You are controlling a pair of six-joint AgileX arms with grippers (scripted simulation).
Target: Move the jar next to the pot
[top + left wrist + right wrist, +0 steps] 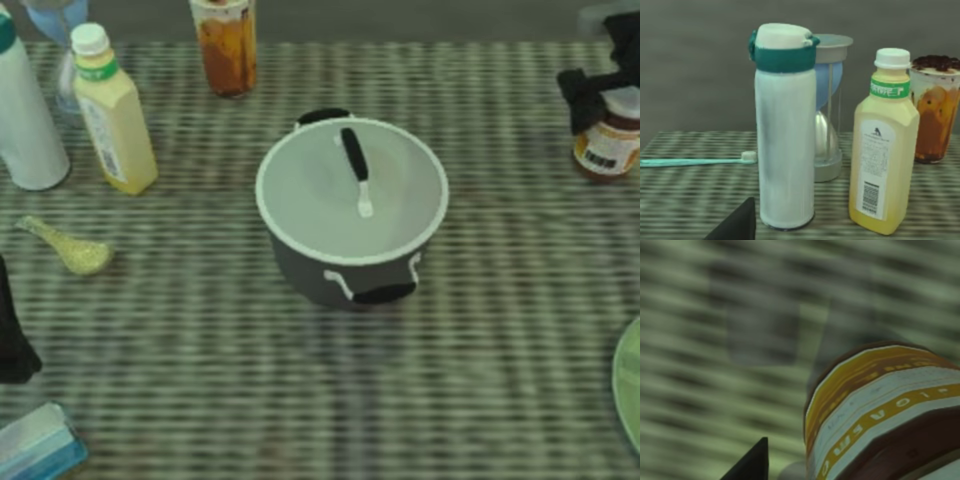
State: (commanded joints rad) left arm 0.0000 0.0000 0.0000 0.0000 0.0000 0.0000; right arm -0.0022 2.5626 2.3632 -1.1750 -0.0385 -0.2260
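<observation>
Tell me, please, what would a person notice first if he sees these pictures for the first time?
First the pot, large, dark grey and lidded, in the middle of the table. Next the right claw at the far right edge, by the small jar with its yellow-white label, well apart from the pot. Tall containers fill the far left corner: a white flask and a yellow bottle.

Beside the black right gripper (pixel 590 95), the jar (pixel 606 145) is showing brown contents and a yellow-white label.
</observation>
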